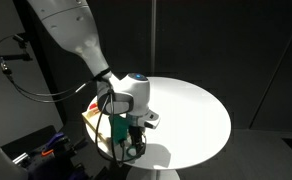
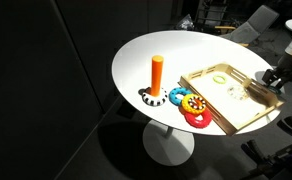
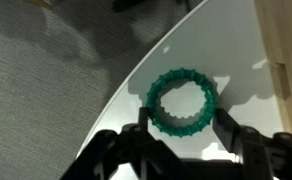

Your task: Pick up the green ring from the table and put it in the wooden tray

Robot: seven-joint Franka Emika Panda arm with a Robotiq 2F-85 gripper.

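Observation:
The green ring (image 3: 182, 100) lies face-up to the wrist camera, over the white table (image 3: 226, 40) near its curved edge. My gripper (image 3: 183, 125) has one finger on each side of the ring, and both fingers touch its toothed rim. In an exterior view the gripper (image 1: 134, 128) is low over the table's near edge with a bit of green (image 1: 120, 135) beside it. The wooden tray (image 2: 226, 110) lies on the table; its edge also shows in the wrist view (image 3: 281, 60). In the other exterior view the gripper (image 2: 271, 82) is at the tray's far side, and the ring is hidden.
A multicoloured toy with an orange peg (image 2: 157, 75) and loose coloured rings (image 2: 191, 105) stand on the table (image 2: 156, 45) beside the tray. Grey floor (image 3: 56, 80) lies beyond the table edge. Dark curtains surround the scene.

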